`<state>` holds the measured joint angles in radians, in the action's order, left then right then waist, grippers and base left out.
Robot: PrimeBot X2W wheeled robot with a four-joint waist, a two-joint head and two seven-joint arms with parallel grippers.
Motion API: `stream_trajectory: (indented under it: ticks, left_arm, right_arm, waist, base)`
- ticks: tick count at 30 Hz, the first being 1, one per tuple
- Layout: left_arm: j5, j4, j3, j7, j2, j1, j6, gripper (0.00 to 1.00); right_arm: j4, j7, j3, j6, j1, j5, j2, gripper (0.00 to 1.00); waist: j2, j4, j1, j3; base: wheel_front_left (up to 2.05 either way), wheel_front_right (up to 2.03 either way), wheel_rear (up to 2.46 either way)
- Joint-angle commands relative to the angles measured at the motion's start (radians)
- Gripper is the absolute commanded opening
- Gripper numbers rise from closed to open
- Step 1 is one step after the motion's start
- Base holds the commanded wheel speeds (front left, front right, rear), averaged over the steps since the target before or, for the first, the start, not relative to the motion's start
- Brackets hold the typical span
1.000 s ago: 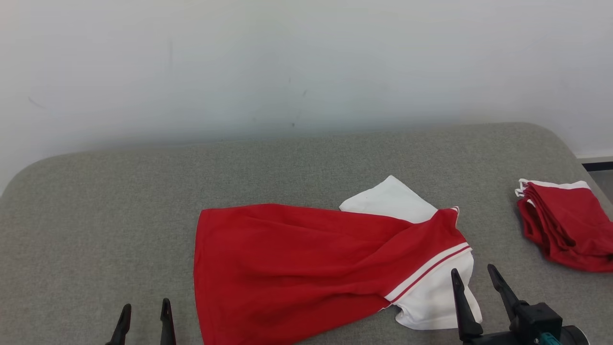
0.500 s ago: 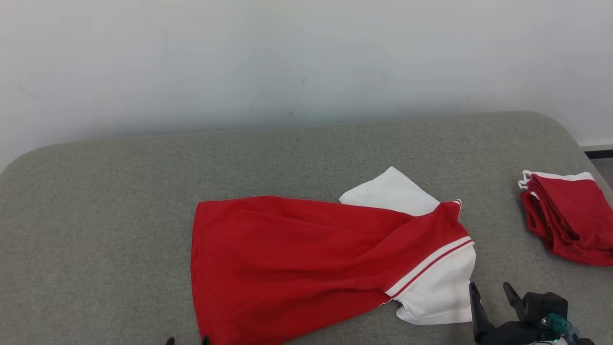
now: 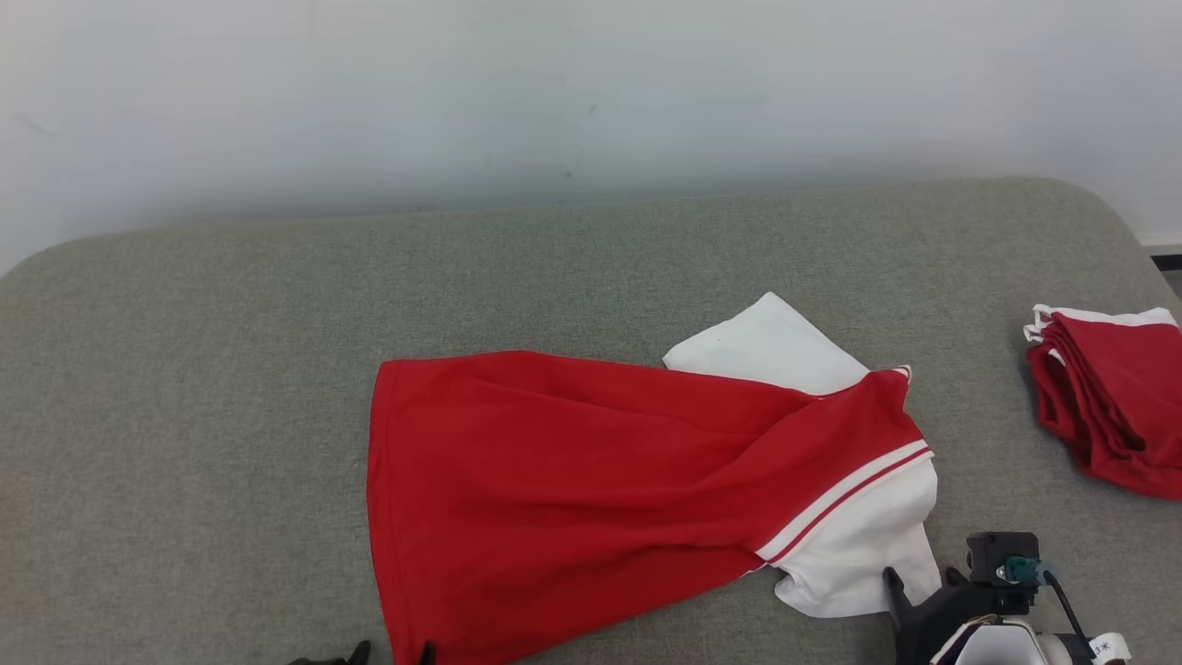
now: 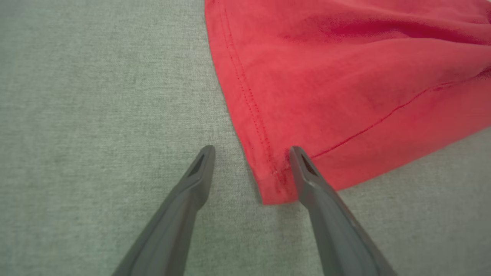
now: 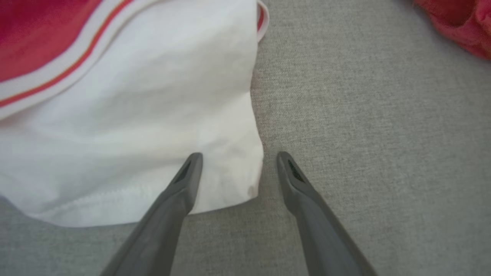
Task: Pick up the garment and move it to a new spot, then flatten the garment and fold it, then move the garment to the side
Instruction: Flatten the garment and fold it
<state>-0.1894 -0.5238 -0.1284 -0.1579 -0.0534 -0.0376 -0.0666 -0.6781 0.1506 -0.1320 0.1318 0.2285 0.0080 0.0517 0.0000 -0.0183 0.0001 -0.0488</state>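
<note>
Garment (image 3: 591, 480): a red shirt with white sleeves and a red-and-white striped trim. It lies spread but creased on the grey padded table (image 3: 185, 369), at the centre of the head view. The red hem faces 9 o'clock. One white sleeve points to 1 o'clock and the other to 5 o'clock.

Left gripper (image 4: 251, 149): the jaws stand wide apart and hold nothing. It sits at the 7 o'clock corner of the garment. In the left wrist view the stitched hem corner lies between the two fingers, with one finger over the red cloth and the other over bare table. Contact with the cloth cannot be confirmed.

Right gripper (image 5: 238, 154): the jaws are fully parted and empty. It sits at the 5 o'clock sleeve. The sleeve's corner lies between the fingers, one over white cloth and one over table.

Folded red pile (image 3: 1108, 397): at 3 o'clock, well apart from the garment, by the table edge.
</note>
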Motion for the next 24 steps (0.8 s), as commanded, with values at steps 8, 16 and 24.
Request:
stream_trajectory:
  ticks: [8, 16, 24]
  left_arm:
    - [-0.019, -0.052, -0.031, 0.06, -0.006, -0.026, -0.017, 1.0]
    - [-0.01, -0.068, -0.078, 0.1, -0.016, -0.017, -0.037, 0.33]
    - [-0.021, -0.062, -0.074, 0.085, -0.028, -0.007, -0.014, 0.0]
  right_arm:
    - [-0.108, 0.016, 0.037, 0.0, 0.031, 0.015, -0.007, 1.0]
    - [-0.167, -0.003, 0.08, 0.003, 0.044, 0.039, -0.015, 1.0]
    - [-0.194, -0.012, 0.128, 0.003, 0.06, 0.06, -0.017, 0.0]
  waist:
    - [0.0, 0.009, -0.0001, -0.018]
    - [0.0, 0.004, -0.0001, -0.014]
    - [0.0, -0.004, -0.0001, 0.004]
  base:
    - [0.0, 0.0, 0.0]
    - [0.0, 0.0, 0.0]
    - [0.0, 0.0, 0.0]
